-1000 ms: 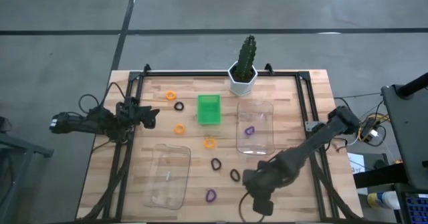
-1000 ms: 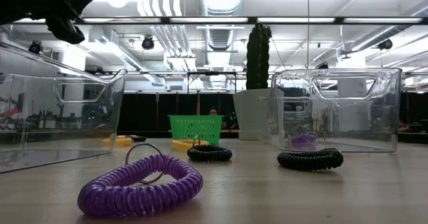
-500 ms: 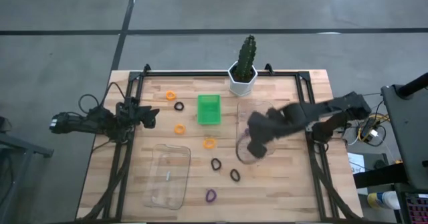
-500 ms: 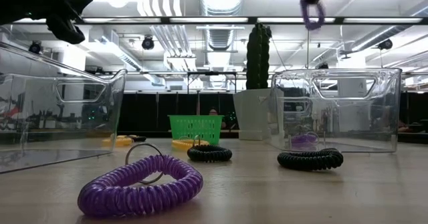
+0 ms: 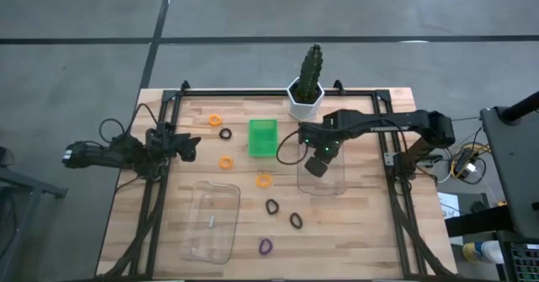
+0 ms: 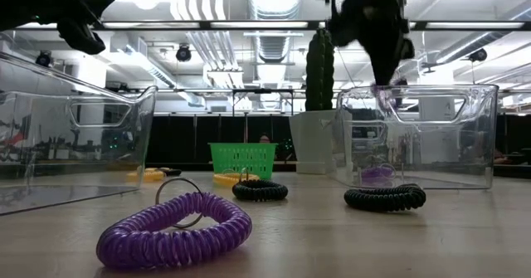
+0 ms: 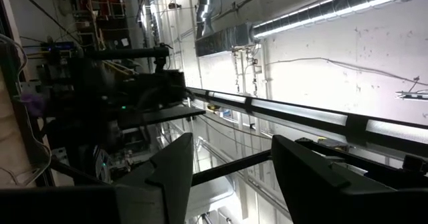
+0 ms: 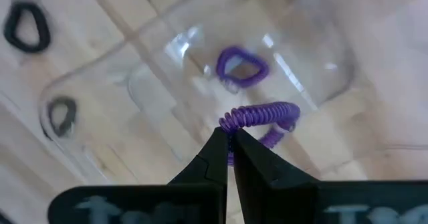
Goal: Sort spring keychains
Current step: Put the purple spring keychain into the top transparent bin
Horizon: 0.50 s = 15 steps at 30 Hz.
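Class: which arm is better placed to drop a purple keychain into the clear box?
Right. Its gripper already pinches a purple keychain above the clear box; the left gripper waits at the table's edge.

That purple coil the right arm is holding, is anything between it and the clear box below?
Nothing visible. The right gripper holds the purple keychain above the open clear box, where another purple keychain already lies.

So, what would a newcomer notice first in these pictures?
First, the right gripper, its fingers shut on a purple spring keychain, hanging over the clear box on the table's right side, where another purple keychain already lies. Next, the cactus in a white pot at the far edge, beside the green tray.
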Tool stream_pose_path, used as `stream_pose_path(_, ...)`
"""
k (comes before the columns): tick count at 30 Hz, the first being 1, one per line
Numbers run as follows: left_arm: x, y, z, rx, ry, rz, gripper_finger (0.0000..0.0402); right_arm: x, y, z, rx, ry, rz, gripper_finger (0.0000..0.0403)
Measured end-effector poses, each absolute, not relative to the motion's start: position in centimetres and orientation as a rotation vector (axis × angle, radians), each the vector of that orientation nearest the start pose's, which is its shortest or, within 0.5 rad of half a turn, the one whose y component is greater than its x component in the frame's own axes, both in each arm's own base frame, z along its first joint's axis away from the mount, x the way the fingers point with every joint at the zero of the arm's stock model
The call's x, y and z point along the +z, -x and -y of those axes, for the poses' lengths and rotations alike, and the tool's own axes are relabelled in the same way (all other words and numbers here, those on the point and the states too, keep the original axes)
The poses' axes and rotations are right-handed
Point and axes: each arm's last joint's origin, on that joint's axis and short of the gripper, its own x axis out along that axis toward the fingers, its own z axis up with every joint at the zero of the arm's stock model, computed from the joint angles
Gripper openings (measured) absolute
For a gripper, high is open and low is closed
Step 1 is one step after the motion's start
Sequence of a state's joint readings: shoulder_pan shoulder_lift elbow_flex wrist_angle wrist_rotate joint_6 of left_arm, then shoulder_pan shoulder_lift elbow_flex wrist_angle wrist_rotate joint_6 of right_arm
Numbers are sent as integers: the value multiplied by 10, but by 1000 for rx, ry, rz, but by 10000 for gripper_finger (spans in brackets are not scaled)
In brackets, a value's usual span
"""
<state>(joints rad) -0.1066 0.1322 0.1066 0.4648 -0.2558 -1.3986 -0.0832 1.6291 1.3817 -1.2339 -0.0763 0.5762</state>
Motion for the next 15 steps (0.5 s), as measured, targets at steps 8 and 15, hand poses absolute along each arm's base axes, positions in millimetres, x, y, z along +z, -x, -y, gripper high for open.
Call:
stream_pose_path(8,234,-91,2,-197,1470,477,195,220,-299,33,-452,-598,-1594,8)
stream_pose_path(15,234,-91,2,-197,1471,477,195,195,-312,36,-429,-582,-1637,8)
